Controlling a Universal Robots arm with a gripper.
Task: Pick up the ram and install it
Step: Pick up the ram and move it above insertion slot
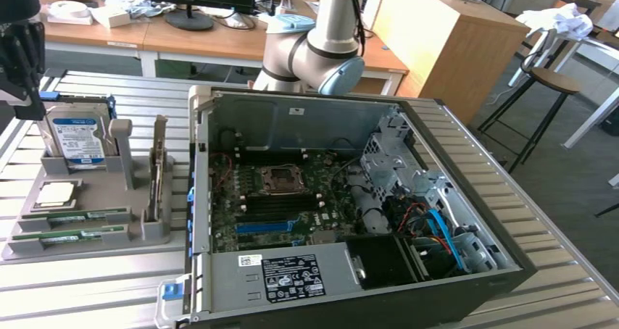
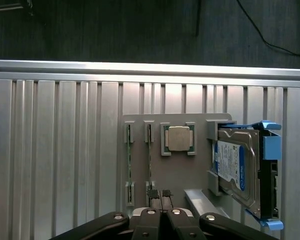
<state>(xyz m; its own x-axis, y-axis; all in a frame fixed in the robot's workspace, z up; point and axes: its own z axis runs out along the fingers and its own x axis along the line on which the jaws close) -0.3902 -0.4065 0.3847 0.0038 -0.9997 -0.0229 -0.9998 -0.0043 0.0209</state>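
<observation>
Grey plastic holder point(image 1: 97, 248) on a slatted aluminium table point(image 1: 97, 293), at the exterior view's lower left, carrying: ram point(image 1: 75, 217), a green stick standing on its long edge in its cradle just beside the processor point(image 1: 56, 193); second ram stick point(image 1: 68, 235), parallel in the next cradle; blue-labelled hard drive point(image 1: 77, 137), upright; expansion card point(image 1: 158, 171), on edge. Open computer case point(image 1: 290, 111) at frame centre, motherboard point(image 1: 232, 198) exposed. Claw point(image 2: 159, 194): clenched on nothing, poised above the holder, lined up near one end of the ram.
</observation>
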